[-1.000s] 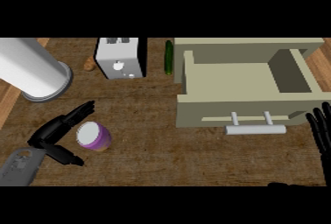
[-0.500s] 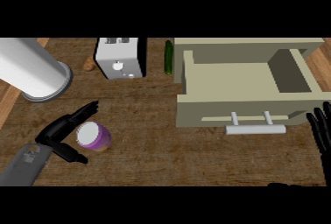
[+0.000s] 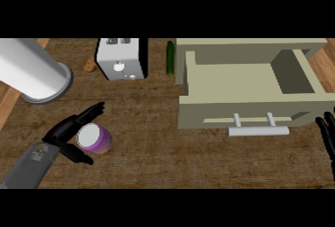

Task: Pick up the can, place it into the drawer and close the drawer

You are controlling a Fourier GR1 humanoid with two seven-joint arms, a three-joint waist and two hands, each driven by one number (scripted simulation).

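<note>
One can (image 3: 93,138), purple with a pale top, low in the frame's left, upright on the counter (image 3: 157,155), flanked by the left hand (image 3: 65,135): fingers straight and spread along its upper left, thumb below it, not closed round it. One drawer (image 3: 245,93) at upper right, pulled open, with one handle (image 3: 258,131) on its front; right hand (image 3: 326,135) at the right edge, fingers straight and upright. Also one toaster (image 3: 120,64), one cucumber (image 3: 171,57), one grey cylinder (image 3: 31,68) at upper left.
</note>
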